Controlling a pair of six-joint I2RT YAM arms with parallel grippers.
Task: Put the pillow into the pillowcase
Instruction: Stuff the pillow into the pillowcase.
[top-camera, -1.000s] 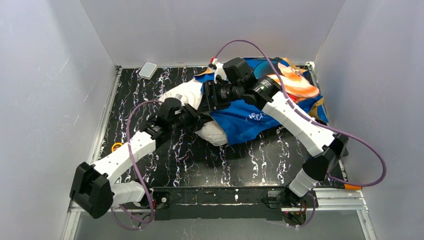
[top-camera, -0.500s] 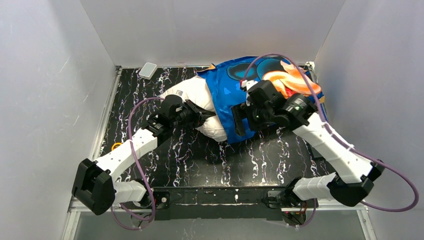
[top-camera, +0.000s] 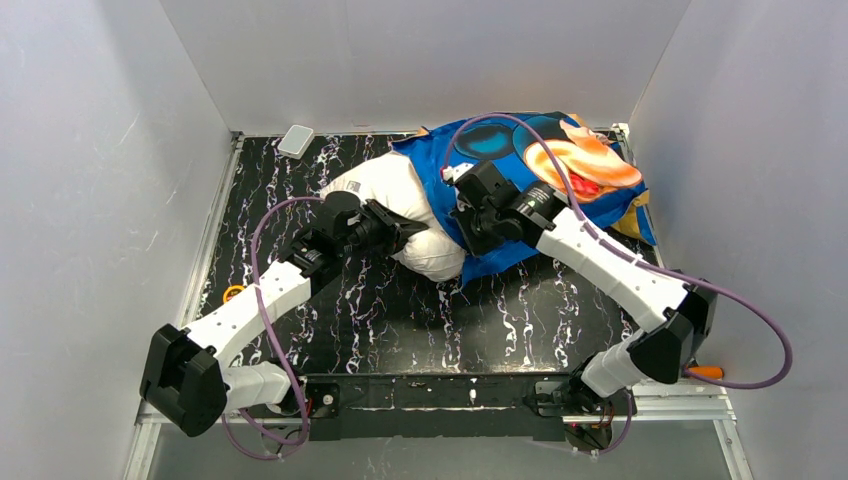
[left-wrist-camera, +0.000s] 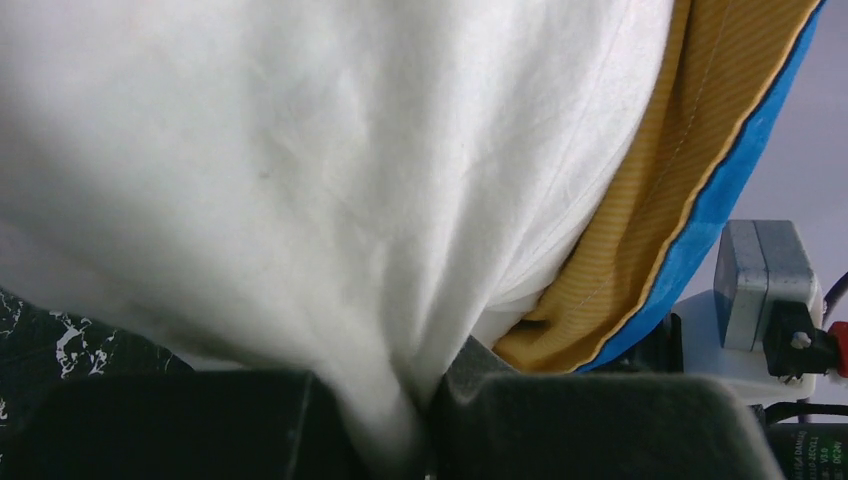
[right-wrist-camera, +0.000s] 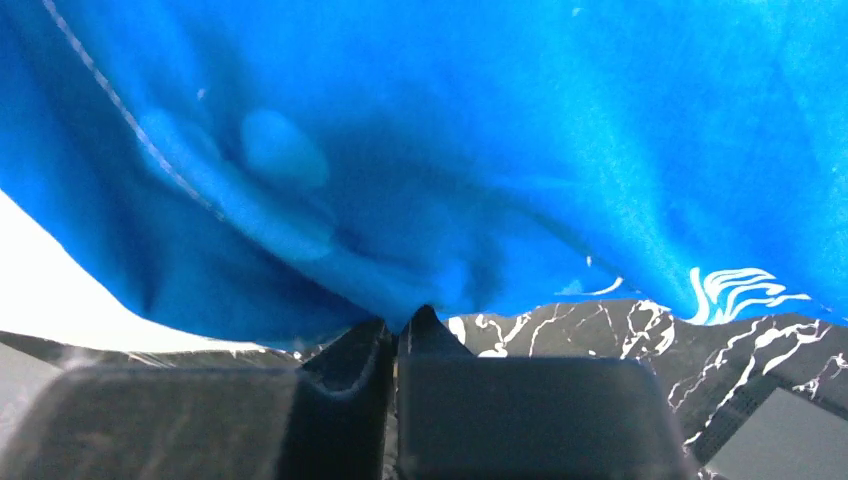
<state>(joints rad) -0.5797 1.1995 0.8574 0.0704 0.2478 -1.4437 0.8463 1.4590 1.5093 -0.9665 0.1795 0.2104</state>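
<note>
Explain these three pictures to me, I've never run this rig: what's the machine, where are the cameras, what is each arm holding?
A white left arm and right arm are bolted at the near edge of a dark marbled table. The wide picture looks down from above and behind them; the other two come from a camera on each wrist. A white pillow lies partly inside a blue pillowcase. The left tool is pinched shut on the pillow's cloth. The right tool is pinched on the pillowcase's blue cloth. A small grey box sits in the far left corner.
</note>
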